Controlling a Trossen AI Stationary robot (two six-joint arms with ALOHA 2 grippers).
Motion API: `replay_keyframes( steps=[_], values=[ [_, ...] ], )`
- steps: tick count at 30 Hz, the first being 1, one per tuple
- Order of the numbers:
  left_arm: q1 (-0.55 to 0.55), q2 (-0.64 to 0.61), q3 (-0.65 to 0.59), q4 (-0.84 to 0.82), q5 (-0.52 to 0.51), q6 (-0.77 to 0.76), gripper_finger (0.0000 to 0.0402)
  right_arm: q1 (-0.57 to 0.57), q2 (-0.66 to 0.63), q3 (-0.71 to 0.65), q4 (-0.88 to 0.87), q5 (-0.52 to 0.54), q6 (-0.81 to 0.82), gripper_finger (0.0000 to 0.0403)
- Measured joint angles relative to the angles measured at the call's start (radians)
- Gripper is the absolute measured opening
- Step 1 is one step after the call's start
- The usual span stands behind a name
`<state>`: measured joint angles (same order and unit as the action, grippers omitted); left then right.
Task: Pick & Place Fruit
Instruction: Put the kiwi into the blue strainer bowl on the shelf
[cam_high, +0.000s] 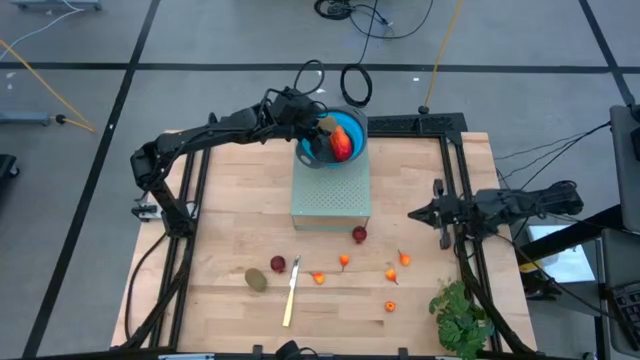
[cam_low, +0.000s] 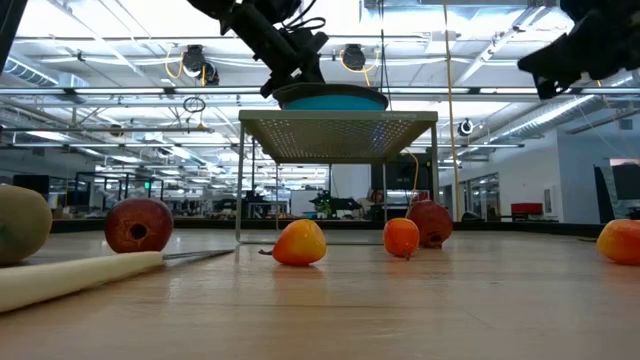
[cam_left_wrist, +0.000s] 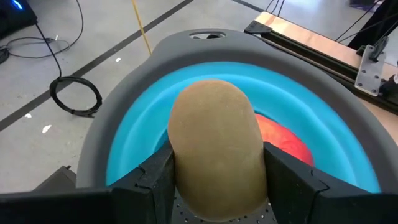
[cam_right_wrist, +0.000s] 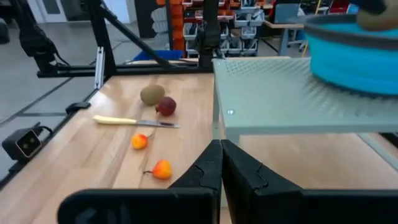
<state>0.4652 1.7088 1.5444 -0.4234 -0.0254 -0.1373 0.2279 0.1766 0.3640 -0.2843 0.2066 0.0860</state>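
Left gripper (cam_left_wrist: 217, 186) clasped a kiwi (cam_left_wrist: 216, 149) over the blue bowl (cam_high: 318, 150), upper centre, red-orange fruit (cam_high: 341, 142) already inside. Right gripper (cam_high: 418, 214) clenched, empty, mid-right. Second kiwi (cam_high: 257, 279), red balls and orange bits were left below.

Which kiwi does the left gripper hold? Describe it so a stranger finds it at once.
Find the raised platform at the table's far side, with the blue bowl on it. The left gripper holds one kiwi over that bowl. The other kiwi lies low on the table beside the knife.
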Motion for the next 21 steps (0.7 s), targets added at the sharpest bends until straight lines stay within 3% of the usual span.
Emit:
replay_keyframes(
  steps=[21],
  values=[
    [-0.006,0.000,0.000,-0.014,-0.028,-0.004,0.0191,0.000,0.000,-0.064,0.094,0.005,0.000,0.0000]
  ],
)
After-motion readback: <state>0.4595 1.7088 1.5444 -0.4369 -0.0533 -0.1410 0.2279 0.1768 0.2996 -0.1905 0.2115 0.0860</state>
